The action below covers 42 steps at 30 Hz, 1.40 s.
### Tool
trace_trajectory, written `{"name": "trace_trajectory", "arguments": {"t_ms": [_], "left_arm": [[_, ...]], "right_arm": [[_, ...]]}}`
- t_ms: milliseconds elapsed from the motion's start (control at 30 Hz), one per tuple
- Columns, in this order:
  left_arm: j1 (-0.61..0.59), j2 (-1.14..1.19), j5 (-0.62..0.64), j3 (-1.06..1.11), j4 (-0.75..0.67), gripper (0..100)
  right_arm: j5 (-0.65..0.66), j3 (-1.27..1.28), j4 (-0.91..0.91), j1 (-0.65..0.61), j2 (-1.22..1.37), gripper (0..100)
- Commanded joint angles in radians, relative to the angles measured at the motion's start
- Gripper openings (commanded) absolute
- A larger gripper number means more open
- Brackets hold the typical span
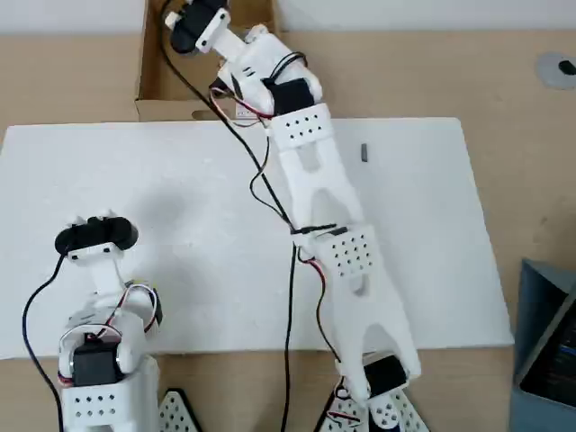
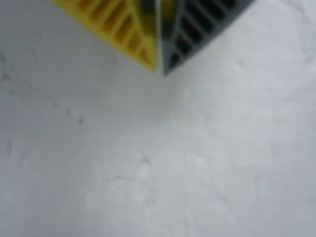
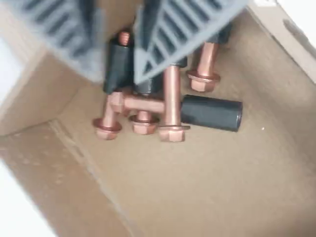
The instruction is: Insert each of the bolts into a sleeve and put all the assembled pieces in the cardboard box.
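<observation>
Wooden tabletop (image 1: 504,81), matte dimpled white foam board (image 1: 180,180) on it, brown cardboard box (image 1: 166,110) at the far edge. Near left, the ribbed yellow-and-grey left gripper (image 2: 159,66) is pinched closed on nothing. The right gripper (image 3: 118,79) sits in the box over copper flanged bolts (image 3: 172,113) in smooth black sleeves (image 3: 212,112); can't tell if it's clamping one.
</observation>
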Motion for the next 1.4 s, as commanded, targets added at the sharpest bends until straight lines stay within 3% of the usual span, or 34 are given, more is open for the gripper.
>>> {"name": "trace_trajectory", "arguments": {"t_ms": [0,200,600,833,1000,1367], "left_arm": [[-0.011,-0.007,-0.006,-0.003,-0.014,1],[-0.012,-0.007,-0.006,-0.003,-0.014,1],[-0.011,-0.007,-0.006,-0.003,-0.014,1],[-0.011,-0.007,-0.006,-0.003,-0.014,1],[-0.011,-0.007,-0.006,-0.003,-0.014,1],[-0.011,-0.007,-0.006,-0.003,-0.014,1]], "right_arm": [[0.005,-0.174,0.126,0.019,-0.013,0.9],[-0.002,-0.248,0.333,0.062,-0.091,0.9],[-0.184,-0.246,0.773,0.15,-0.43,0.9],[-0.253,-0.216,0.79,0.232,-0.581,0.9],[-0.296,-0.019,0.79,0.283,-0.776,0.9],[-0.316,0.817,0.746,0.367,-1.395,0.9]]}}
